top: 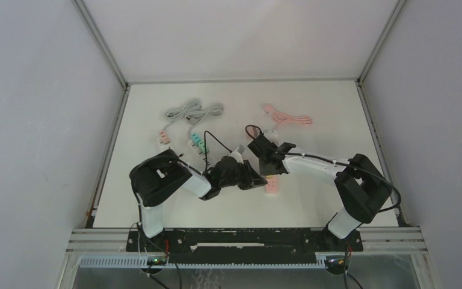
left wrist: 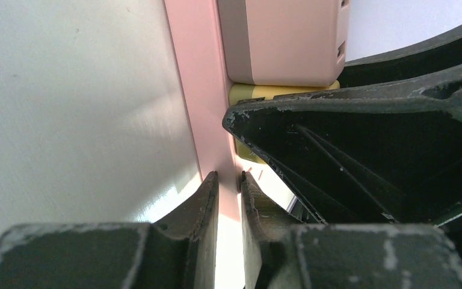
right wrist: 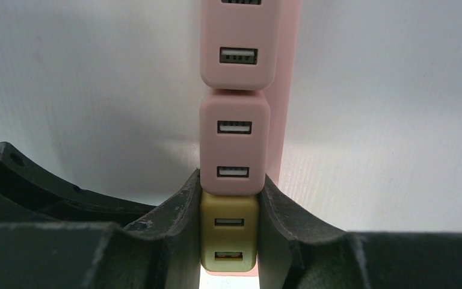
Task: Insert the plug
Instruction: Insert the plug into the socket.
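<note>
The right gripper (right wrist: 228,179) pinches the yellow USB adapter (right wrist: 228,235), which sits partway along the pink power strip (right wrist: 286,120). It touches a pink adapter (right wrist: 234,147), and a second pink adapter (right wrist: 239,48) sits beyond that. The left gripper (left wrist: 230,192) is squeezed onto the strip's thin edge, crowding the right one closely. Farther back lie two gray cable bundles (top: 186,111), one pink cable (top: 289,118) and a teal strip (top: 198,142). All of it rests on a white table (top: 313,198) between plain gray walls (top: 36,120).
</note>
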Tool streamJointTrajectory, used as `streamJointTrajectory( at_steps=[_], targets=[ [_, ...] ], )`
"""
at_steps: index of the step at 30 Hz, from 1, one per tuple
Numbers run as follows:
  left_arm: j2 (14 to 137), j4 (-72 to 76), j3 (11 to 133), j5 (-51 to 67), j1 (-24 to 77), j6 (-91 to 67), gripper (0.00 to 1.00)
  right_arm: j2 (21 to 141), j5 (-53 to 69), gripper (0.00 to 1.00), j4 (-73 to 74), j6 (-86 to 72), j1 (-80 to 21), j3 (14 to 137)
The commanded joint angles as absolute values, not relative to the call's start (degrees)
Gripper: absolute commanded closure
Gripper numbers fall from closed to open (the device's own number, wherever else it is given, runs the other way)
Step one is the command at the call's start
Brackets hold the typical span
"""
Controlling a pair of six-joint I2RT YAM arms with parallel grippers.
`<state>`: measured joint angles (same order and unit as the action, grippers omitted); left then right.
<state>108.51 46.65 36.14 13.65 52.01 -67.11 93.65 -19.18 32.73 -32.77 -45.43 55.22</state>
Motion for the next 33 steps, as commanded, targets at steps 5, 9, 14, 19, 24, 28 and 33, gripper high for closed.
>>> streamJointTrajectory(
  at_steps=[5, 9, 14, 19, 24, 28, 33],
  targets=[
    [108.81, 42.71, 36.30, 11.75, 53.20, -66.24, 0.77, 95.42, -9.34, 0.90, 35.73, -35.85, -44.62, 51.57],
    [108.81, 42.70, 36.30, 11.61, 53.26, -66.19, 0.76, 93.32, -9.51, 0.71, 36.26, -35.12, -43.97, 53.44],
    [108.27, 41.94, 36.30, 11.34, 53.34, -65.86, 0.73, 90.12, -10.56, 0.54, 37.53, -34.57, -43.86, 56.86],
    [106.59, 40.69, 35.92, 10.46, 53.43, -65.01, 0.69, 85.79, -11.97, 0.37, 38.50, -34.21, -43.77, 59.26],
    [103.03, 39.14, 34.42, 9.12, 53.44, -63.88, 0.62, 80.21, -12.83, 0.26, 39.64, -34.16, -43.69, 60.12],
    [98.10, 34.05, 33.66, 6.24, 53.44, -60.68, 0.53, 75.53, -14.29, 0.21, 41.20, -33.93, -43.29, 59.99],
    [90.24, 22.53, 35.22, -0.83, 53.22, -52.70, 0.45, 67.99, -16.74, 0.16, 40.87, -33.34, -42.47, 57.62]
  ],
)
